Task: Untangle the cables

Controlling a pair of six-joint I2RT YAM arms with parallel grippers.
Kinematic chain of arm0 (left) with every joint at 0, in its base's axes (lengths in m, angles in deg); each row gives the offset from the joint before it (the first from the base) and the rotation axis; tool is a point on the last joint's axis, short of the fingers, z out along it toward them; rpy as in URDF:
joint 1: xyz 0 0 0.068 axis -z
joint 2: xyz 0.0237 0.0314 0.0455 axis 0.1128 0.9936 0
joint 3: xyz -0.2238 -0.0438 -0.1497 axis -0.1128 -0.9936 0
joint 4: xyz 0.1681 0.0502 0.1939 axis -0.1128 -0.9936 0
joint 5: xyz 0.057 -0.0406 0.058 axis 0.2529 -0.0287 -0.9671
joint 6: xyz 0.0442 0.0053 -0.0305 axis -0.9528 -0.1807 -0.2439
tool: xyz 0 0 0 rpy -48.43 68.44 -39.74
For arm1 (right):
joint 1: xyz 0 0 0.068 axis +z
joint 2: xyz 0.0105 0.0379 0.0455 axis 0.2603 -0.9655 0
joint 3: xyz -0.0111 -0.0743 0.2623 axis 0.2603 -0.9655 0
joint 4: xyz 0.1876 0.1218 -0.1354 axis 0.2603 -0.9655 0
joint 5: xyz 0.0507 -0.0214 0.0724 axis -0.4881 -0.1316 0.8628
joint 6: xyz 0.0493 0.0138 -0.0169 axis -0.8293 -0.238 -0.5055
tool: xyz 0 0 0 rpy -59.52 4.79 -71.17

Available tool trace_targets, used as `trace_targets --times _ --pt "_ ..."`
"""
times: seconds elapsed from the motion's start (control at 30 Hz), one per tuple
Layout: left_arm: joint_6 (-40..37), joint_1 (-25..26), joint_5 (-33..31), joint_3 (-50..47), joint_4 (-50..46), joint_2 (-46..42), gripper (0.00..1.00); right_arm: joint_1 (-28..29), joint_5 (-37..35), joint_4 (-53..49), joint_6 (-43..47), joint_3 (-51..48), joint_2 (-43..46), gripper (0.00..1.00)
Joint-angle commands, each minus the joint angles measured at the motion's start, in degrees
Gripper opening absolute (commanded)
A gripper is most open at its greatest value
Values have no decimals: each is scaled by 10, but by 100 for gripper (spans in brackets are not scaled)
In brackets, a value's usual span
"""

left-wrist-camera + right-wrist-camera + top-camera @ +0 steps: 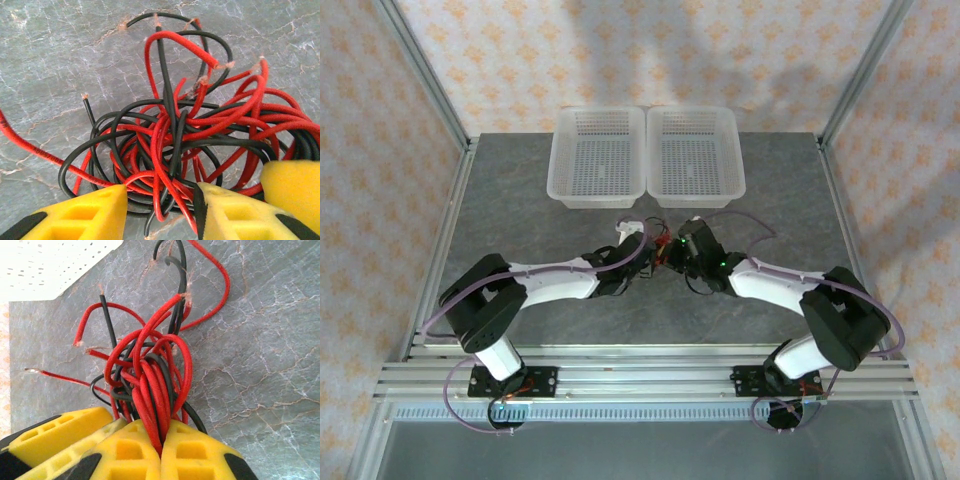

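Observation:
The cables (175,130) lie in one knotted bunch of thin red and black wires on the grey table. My left gripper (161,192) is open, its yellow fingers standing apart around the near edge of the bunch, with several strands loose in the gap. My right gripper (159,427) is shut on the cables (150,380), a bundle of red strands and a black one pinched between its yellow fingers. From above, both grippers meet at the cables (660,262) mid-table, the left gripper (645,262) and the right gripper (673,258) almost touching. Frayed wire ends stick out of the knot.
Two white mesh baskets stand side by side at the back of the table, the left basket (598,197) and the right basket (695,197). A basket corner (50,265) lies close to the cables. Purple arm cables (770,268) run along both arms.

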Motion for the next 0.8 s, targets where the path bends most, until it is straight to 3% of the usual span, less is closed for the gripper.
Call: trace_targets --times 0.0,0.47,0.7,0.77 --pt "20 -6 -6 4 27 13 41 2 -3 7 -8 -2 21 0" --pt "37 -55 23 -68 109 53 23 2 -10 -2 -13 -2 30 0" --pt "41 -75 4 -105 116 43 0 1 -38 -33 -10 0 44 0" --pt "39 -80 -10 -117 107 25 0 -4 -46 -45 -7 2 52 0"
